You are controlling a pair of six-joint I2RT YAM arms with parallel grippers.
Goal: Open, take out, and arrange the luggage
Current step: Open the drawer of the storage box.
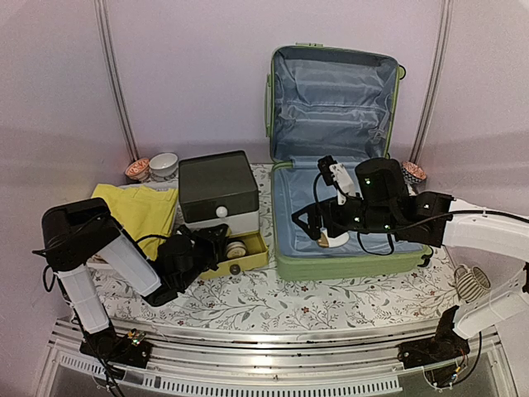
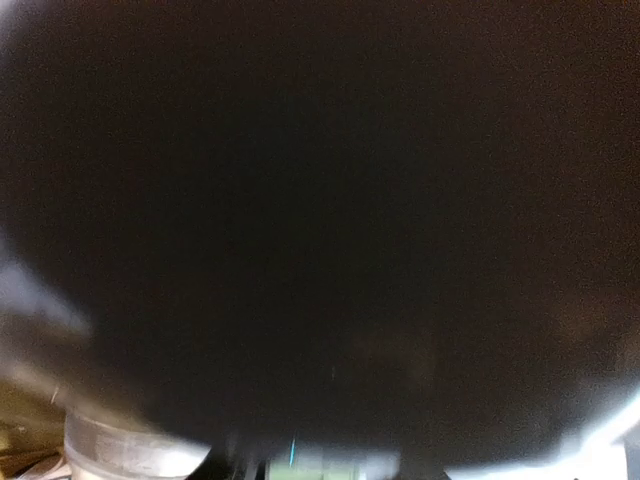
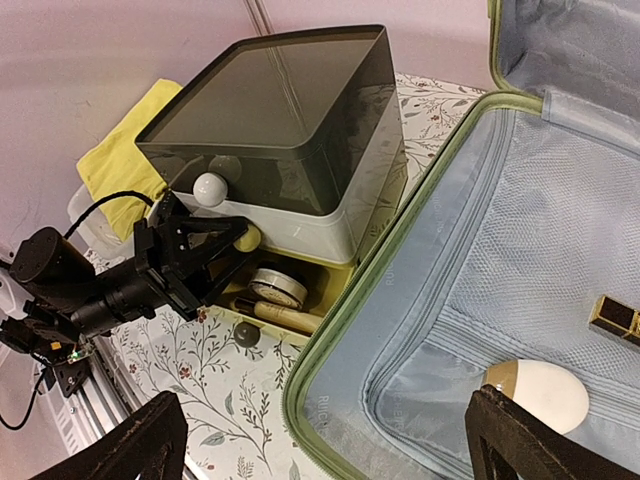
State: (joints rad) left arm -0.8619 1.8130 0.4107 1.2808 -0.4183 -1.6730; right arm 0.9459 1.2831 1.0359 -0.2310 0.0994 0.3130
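1. Luggage: it lies on the floral table, right of centre. Its base is flat and its lid stands upright against the back wall, showing pale blue lining. The opening step therefore reads as done.
2. Contents left inside: a white egg-shaped item with a tan end lies on the lining of the base. Small dark-and-gold boxes sit on the mesh pocket. Taking out is judged unfinished while these are in the shell.
3. Right gripper: it hangs over the open base, above the egg-shaped item. In the right wrist view its fingers are spread wide with nothing between them.
4. Left gripper: it sits at the pulled-out yellow drawer of the drawer box, just left of the luggage. The left wrist view is almost wholly dark, and these fingers are mostly closed.
5. Arranging: a round compact and a slim tube-like piece lie in the drawer, which suggests some sorting is done. Whether they came from the luggage cannot be told.
6. Estimate: the task looks about midway, with the last items to lift out and place.
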